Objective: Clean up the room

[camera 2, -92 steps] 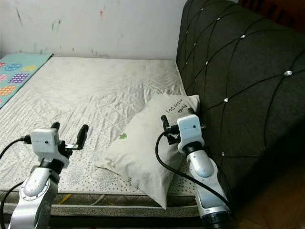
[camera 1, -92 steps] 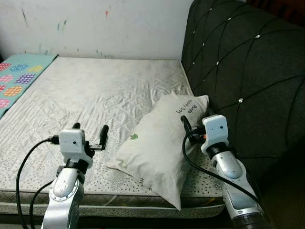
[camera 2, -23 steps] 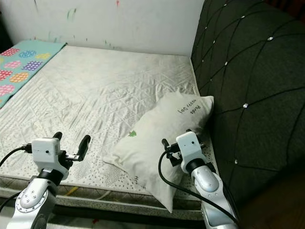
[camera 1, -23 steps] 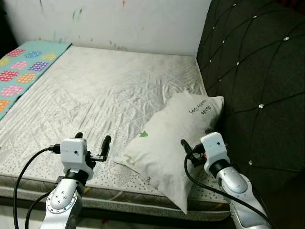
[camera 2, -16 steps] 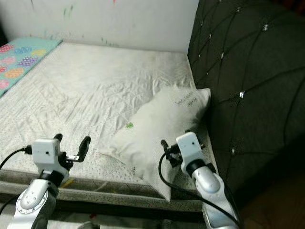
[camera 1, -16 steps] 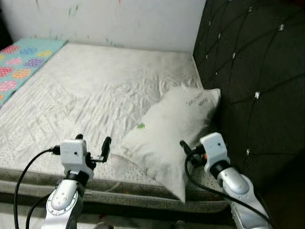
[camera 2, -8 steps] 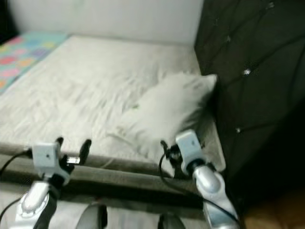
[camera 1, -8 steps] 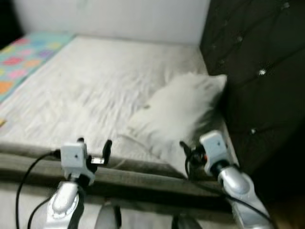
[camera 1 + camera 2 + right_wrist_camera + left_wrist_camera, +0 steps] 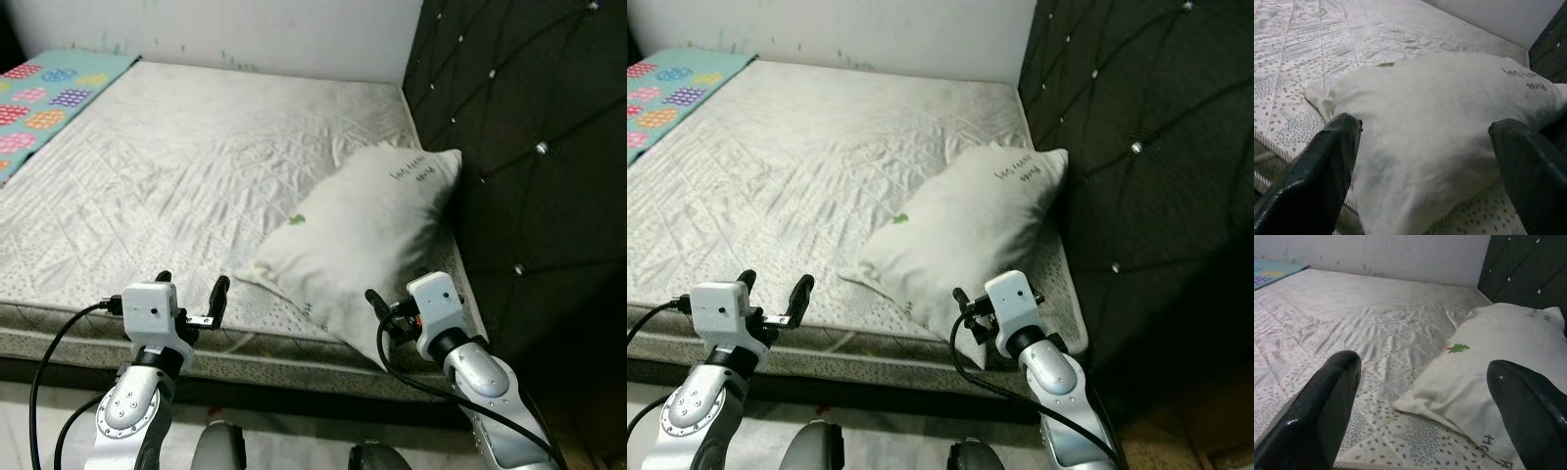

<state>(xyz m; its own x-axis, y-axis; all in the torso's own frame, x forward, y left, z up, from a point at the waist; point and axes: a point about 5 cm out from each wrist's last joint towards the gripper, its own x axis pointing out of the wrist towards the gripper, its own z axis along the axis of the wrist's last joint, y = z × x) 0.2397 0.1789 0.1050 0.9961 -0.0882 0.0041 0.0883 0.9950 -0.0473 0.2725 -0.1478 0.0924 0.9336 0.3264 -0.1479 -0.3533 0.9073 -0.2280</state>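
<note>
A white pillow [image 9: 364, 238] with a small green tree print lies slantwise on the bare mattress [image 9: 196, 147], its far end against the dark headboard [image 9: 529, 127]. My left gripper [image 9: 191, 286] hovers open at the bed's front edge, left of the pillow's near corner. My right gripper [image 9: 396, 296] is open too, just short of the pillow's near end. In the left wrist view the pillow [image 9: 1498, 357] lies ahead between the black fingers [image 9: 1327, 401]. The right wrist view has the pillow [image 9: 1440, 107] close up between wide-spread fingers [image 9: 1327, 161]. Neither gripper holds anything.
A teal blanket [image 9: 39, 98] with coloured patches lies at the mattress's far left. The tufted headboard rises along the right side, and a white wall stands behind the bed. Floor and my feet [image 9: 220, 450] are below the bed's front edge.
The view has pulled back, so the bed's front edge and the floor now show. Both grippers have come back from over the mattress to its edge. The pillow lies as before.
</note>
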